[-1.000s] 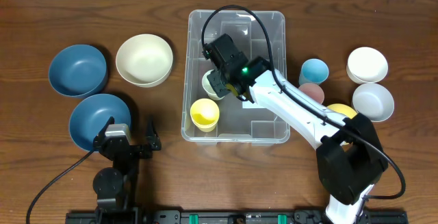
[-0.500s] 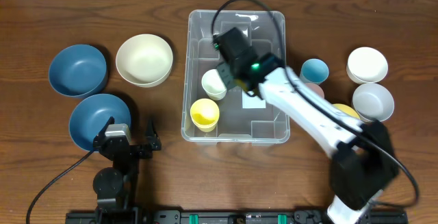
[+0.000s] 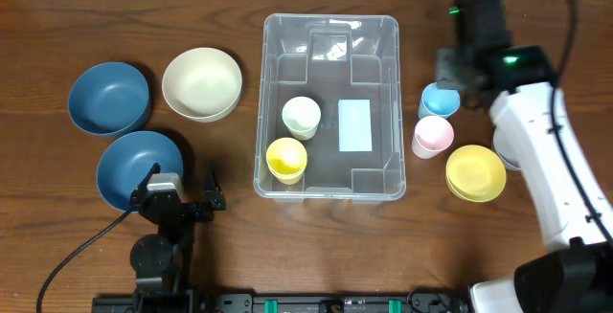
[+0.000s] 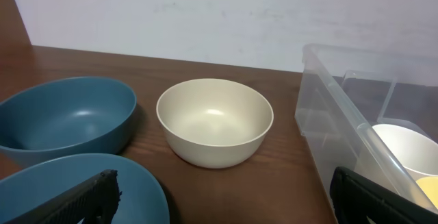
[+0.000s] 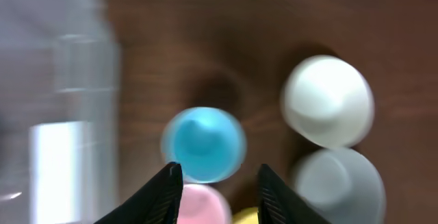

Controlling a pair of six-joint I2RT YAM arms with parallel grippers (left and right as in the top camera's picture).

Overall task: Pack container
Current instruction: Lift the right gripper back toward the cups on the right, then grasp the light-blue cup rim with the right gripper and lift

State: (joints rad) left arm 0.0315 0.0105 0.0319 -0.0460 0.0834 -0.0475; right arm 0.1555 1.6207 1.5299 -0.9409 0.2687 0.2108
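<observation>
The clear container point(image 3: 330, 19) stands mid-table with a white label point(image 3: 354, 124) on its base. A cream cup point(image 3: 301, 117) and a yellow cup point(image 3: 286, 158) stand inside it. My right gripper point(image 3: 450, 76) is open and empty, hovering above the blue cup point(image 3: 441, 100) to the right of the container. In the right wrist view its fingers point(image 5: 217, 183) frame the blue cup point(image 5: 204, 144) and the pink cup point(image 5: 202, 207). My left gripper point(image 3: 177, 203) is open and empty at the front left; it also shows in the left wrist view point(image 4: 226, 210).
Two blue bowls point(image 3: 109, 97) point(image 3: 129, 165) and a cream bowl point(image 3: 201, 83) sit left of the container. On the right are a pink cup point(image 3: 433, 135), a yellow bowl point(image 3: 475, 172), a white bowl point(image 5: 328, 101) and a grey bowl point(image 5: 339, 186).
My right arm has lifted out of the container and swung right, to above the blue cup. The cream cup stays standing in the container. The left arm has not moved.
</observation>
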